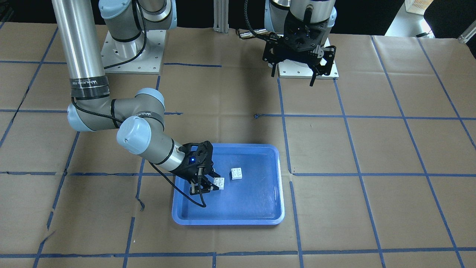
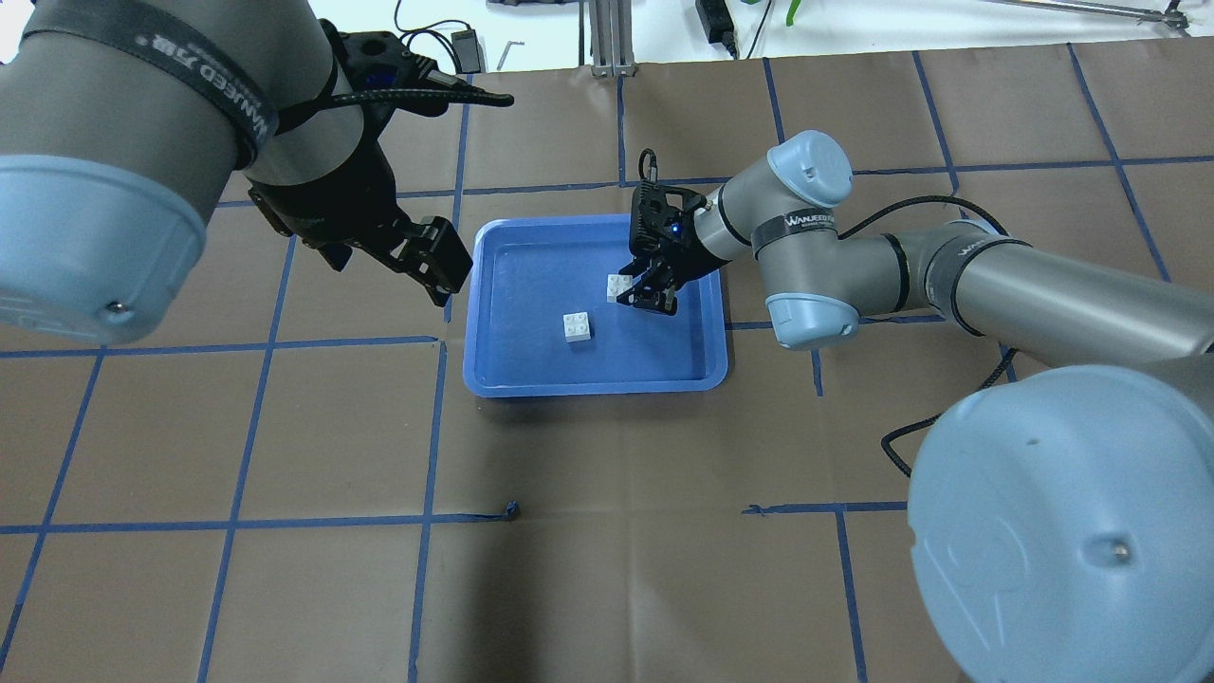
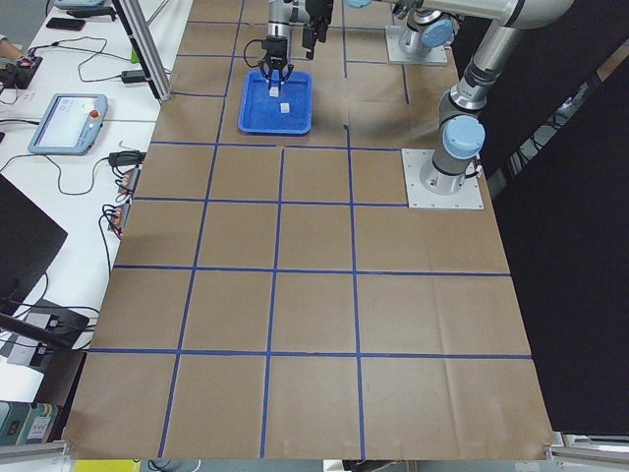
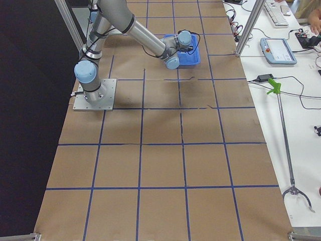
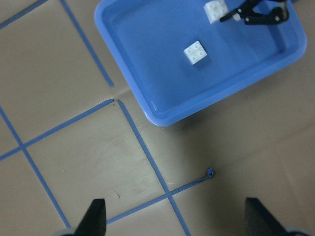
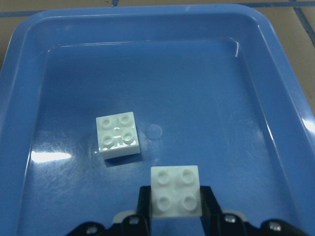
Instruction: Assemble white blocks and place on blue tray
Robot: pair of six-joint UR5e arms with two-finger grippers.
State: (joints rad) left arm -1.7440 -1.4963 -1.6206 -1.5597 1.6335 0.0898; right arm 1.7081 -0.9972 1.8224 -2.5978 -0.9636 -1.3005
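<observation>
Plainly, the work is in its opening part. The right gripper (image 6: pixel 175 192) is down inside the blue tray (image 6: pixel 147 12), and its 2 fingers (image 6: pixel 143 201) are closed against opposite sides of the first white block (image 6: pixel 175 179), studs up. The wrist view shows no gap between pad and plastic, so I judge it clamped. Whether the block has left the tray floor, I cannot tell.

Just beside it, not touching, the second white block (image 6: pixel 117 133) sits free on the tray floor, also studs up and turned slightly askew to the held one. It lies nearer the tray's middle, while the held block is towards the side where the right arm comes in.

Further out, the left gripper (image 5: pixel 177 211) hangs above the brown papered table (image 1: pixel 372 149), well apart from the tray. Its fingertips are spread wide and nothing is between them. It has no part in the job for now.

As to progress, both blocks are already within the tray's rim, so the placing is half answered by where they lie. The joining is not yet done, and they are 2 separate pieces. What is left, as I judge it:
- carry the held block over the free one,
- square it to that block's 4 studs,
- press down until they lock,
- let go with the stack resting in the tray.
</observation>
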